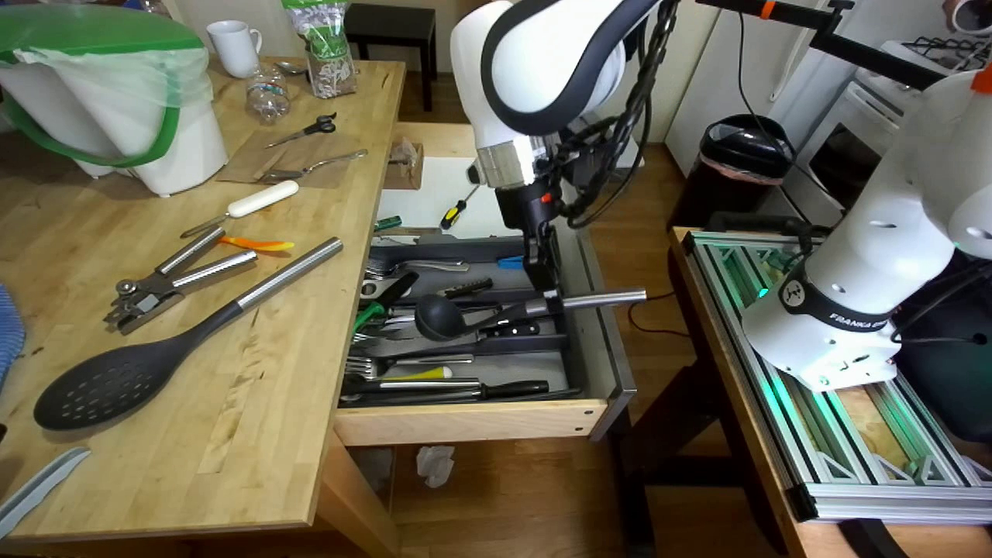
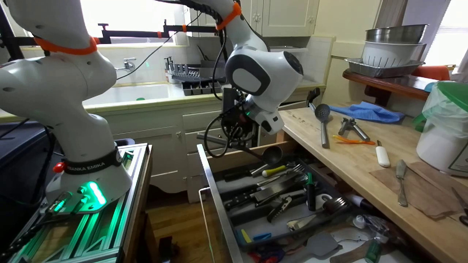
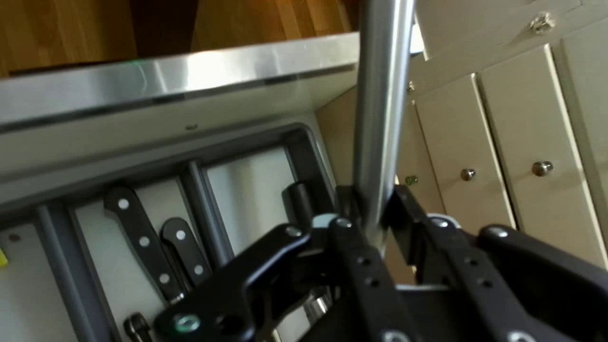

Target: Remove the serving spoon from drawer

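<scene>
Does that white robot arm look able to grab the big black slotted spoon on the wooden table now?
Probably not: its black hand is closed on the dark, round-bowled, metal-handled serving spoon and would need freeing first. Nothing lies over the slotted spoon, though.

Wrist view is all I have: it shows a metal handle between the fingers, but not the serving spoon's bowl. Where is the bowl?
Observer: In both exterior views, the round dark bowl of the serving spoon is at the end nearer the wooden table.
Operator: Is the bowl resting on anything?
Observer: It looks lifted above the utensils in the drawer, though I can't judge the gap.
Operator: What's on the table near the drawer?
Observer: A dark slotted spoon lies there, its metal handle ending close to the table edge by the drawer.
</scene>
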Robot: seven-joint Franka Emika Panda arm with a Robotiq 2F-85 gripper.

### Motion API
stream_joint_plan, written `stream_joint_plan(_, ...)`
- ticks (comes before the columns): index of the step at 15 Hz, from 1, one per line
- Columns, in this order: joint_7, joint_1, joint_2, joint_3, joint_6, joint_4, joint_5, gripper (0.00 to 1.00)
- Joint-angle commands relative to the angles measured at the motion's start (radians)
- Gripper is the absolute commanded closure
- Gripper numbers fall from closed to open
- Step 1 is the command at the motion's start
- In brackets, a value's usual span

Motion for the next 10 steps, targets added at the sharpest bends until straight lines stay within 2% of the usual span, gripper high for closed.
stream_joint_plan(1, 0.058, 0.11, -0.136, -0.172, -0.158, -0.003, 0.006, 0.94)
stream_joint_plan(5, 0.148, 0.192, -0.238, -0.267, -0.127, 0.021, -0.094, 0.94)
stream_joint_plan(10, 0.186, 0.251, -0.212, -0.291, -0.077, 0.139, -0.355, 0.94)
